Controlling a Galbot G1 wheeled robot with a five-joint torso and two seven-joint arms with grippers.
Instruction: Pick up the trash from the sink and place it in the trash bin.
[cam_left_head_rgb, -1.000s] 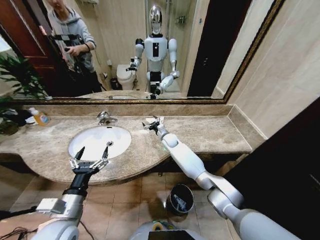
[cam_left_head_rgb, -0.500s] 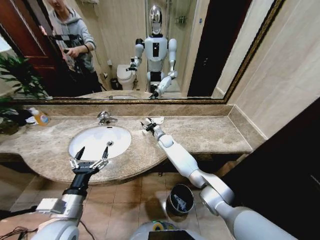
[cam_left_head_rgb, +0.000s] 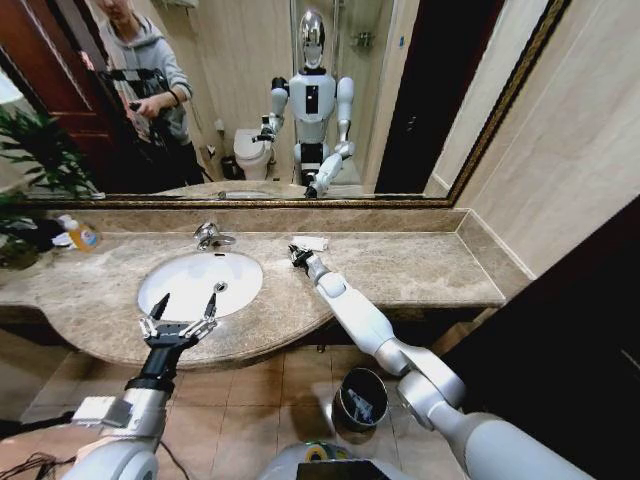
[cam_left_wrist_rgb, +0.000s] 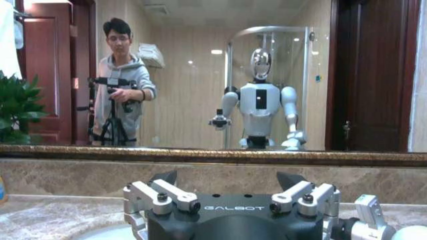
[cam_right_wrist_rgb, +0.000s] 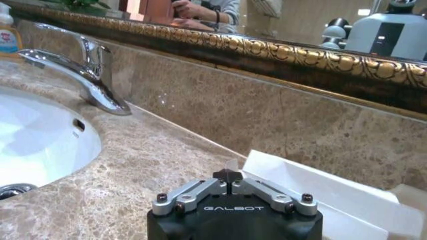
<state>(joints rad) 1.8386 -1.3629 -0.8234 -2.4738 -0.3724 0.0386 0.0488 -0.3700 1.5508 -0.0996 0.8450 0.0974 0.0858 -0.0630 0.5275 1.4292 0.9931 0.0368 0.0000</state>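
Note:
On the brown marble counter to the right of the sink, a flat white packet of trash lies against the backsplash. My right gripper reaches across the counter to it. In the right wrist view the gripper is shut, its tips pinching the thin clear edge of the packet. My left gripper hangs open over the basin's front rim, and in its own view nothing sits between the fingers. The black trash bin stands on the tiled floor below the counter, with some items inside.
The chrome faucet rises at the back of the basin. An orange-labelled soap bottle and a potted plant stand at the counter's far left. A gold-framed mirror runs along the backsplash.
My right gripper has gone from open to shut at the white packet and shifted slightly left and toward me. The left arm has not moved.

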